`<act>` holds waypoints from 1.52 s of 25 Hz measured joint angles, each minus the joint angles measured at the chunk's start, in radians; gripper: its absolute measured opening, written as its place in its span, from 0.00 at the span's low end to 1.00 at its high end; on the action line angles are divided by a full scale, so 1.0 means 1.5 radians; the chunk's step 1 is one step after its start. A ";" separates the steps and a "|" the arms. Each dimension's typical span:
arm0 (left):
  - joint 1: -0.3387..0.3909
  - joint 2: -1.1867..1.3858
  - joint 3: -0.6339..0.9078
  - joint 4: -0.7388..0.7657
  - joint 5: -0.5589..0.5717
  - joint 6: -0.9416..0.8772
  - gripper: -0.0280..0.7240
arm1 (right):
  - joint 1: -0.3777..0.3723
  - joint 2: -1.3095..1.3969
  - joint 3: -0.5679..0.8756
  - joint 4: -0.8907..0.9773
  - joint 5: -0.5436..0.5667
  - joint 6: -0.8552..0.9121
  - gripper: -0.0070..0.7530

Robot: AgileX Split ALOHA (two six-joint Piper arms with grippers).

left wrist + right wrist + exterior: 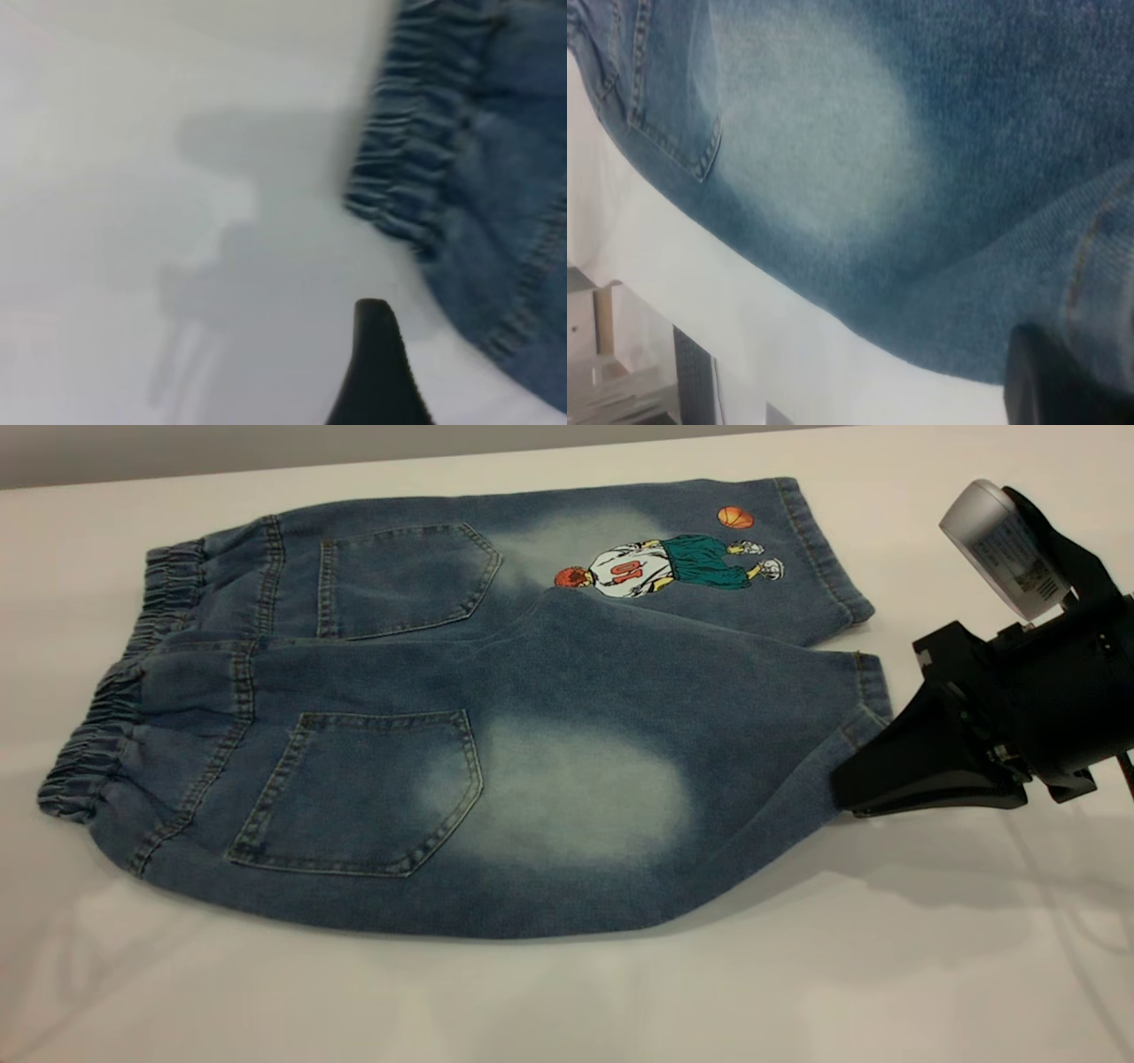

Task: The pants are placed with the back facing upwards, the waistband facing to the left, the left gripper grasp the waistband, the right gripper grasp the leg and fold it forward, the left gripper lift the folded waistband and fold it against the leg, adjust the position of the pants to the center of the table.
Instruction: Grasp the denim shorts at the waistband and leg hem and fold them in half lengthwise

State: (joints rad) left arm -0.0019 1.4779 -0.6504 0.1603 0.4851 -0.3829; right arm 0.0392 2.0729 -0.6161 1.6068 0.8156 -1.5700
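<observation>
The pants (496,726) lie flat on the table (567,1001), pockets up, with the gathered waistband (106,717) at the left. The plain leg (753,735) with the pale oval is nearer the camera; the printed leg lies behind it. My right gripper (864,779) sits at that leg's hem corner, shut on the denim; its wrist view shows one black finger (1050,381) against the leg (833,142). My left gripper (443,390) is outside the exterior view. In its wrist view one finger (379,363) hovers over bare table just short of the waistband (416,150), open and holding nothing.
The white table spreads wide on all sides of the pants, with its far edge (354,465) behind them. In the right wrist view the table's near edge and some floor fittings (620,372) show beyond it.
</observation>
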 joint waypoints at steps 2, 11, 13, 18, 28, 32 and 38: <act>0.000 0.030 -0.001 0.017 -0.019 0.000 0.64 | 0.000 0.000 0.000 0.000 0.003 0.000 0.03; 0.023 0.162 -0.002 0.055 -0.104 0.005 0.64 | 0.000 0.000 0.000 -0.002 0.005 0.000 0.02; 0.028 0.185 -0.002 0.056 -0.123 0.010 0.64 | 0.000 0.000 0.000 -0.002 0.005 0.000 0.02; 0.028 0.215 -0.003 0.086 -0.151 0.010 0.64 | 0.000 0.000 0.000 -0.007 0.005 0.000 0.02; 0.028 0.289 -0.054 0.120 -0.181 0.009 0.64 | 0.000 0.000 0.000 -0.008 0.009 0.000 0.02; 0.027 0.326 -0.054 0.116 -0.193 0.006 0.64 | 0.000 0.000 0.000 -0.008 0.009 0.000 0.02; 0.027 0.349 -0.055 0.084 -0.231 0.005 0.64 | 0.000 0.000 0.000 -0.008 0.009 0.000 0.02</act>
State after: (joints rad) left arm 0.0386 2.0007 -0.7327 0.2858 0.1390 -0.3754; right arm 0.0392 2.0729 -0.6161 1.5942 0.8287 -1.5700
